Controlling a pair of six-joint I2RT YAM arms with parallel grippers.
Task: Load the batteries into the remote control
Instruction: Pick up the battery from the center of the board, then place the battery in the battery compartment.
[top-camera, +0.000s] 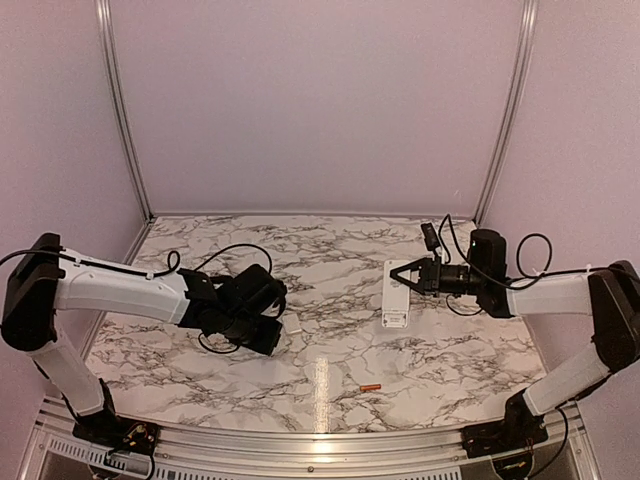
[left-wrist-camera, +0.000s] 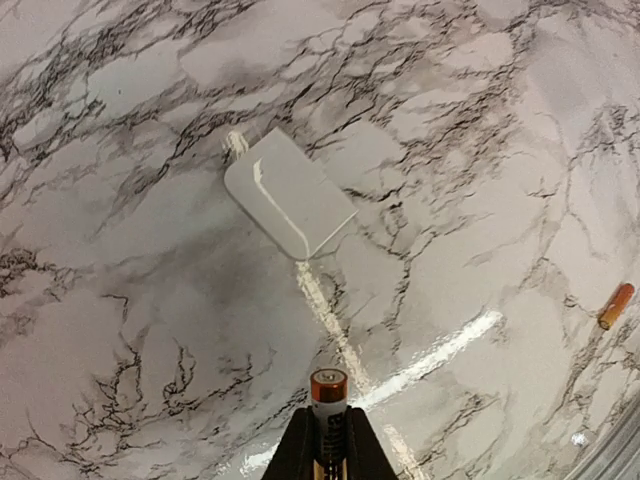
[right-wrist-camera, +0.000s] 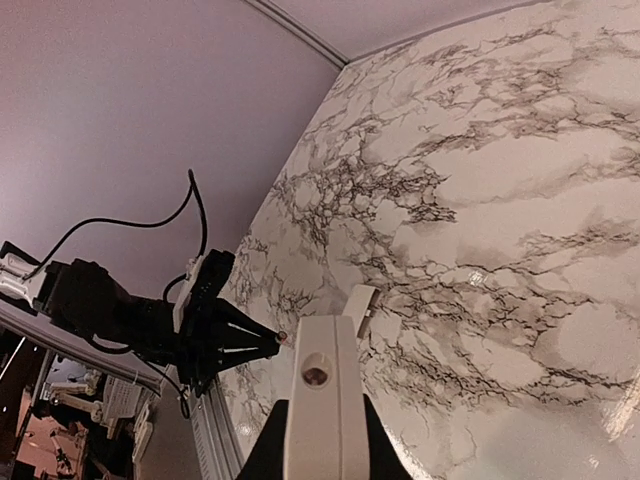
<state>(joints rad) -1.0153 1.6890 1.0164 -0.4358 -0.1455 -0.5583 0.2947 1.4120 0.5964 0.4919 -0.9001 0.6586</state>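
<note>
My left gripper (left-wrist-camera: 328, 440) is shut on a battery (left-wrist-camera: 328, 398) with a copper end and dark body, held above the marble table; in the top view this gripper (top-camera: 276, 314) is at centre-left. The orange-red battery (top-camera: 371, 387) lies loose near the table's front edge and also shows in the left wrist view (left-wrist-camera: 616, 305). My right gripper (top-camera: 398, 273) is shut on the white remote control (top-camera: 396, 298), holding it above the table at centre-right. In the right wrist view the remote (right-wrist-camera: 322, 385) stands between the fingers with its end, with a small round window, towards the camera.
A small white rounded plate (left-wrist-camera: 290, 193), apparently the remote's cover, lies flat on the table between the two grippers; it also shows in the right wrist view (right-wrist-camera: 360, 305). Aluminium rails edge the table. Purple walls close the back and sides.
</note>
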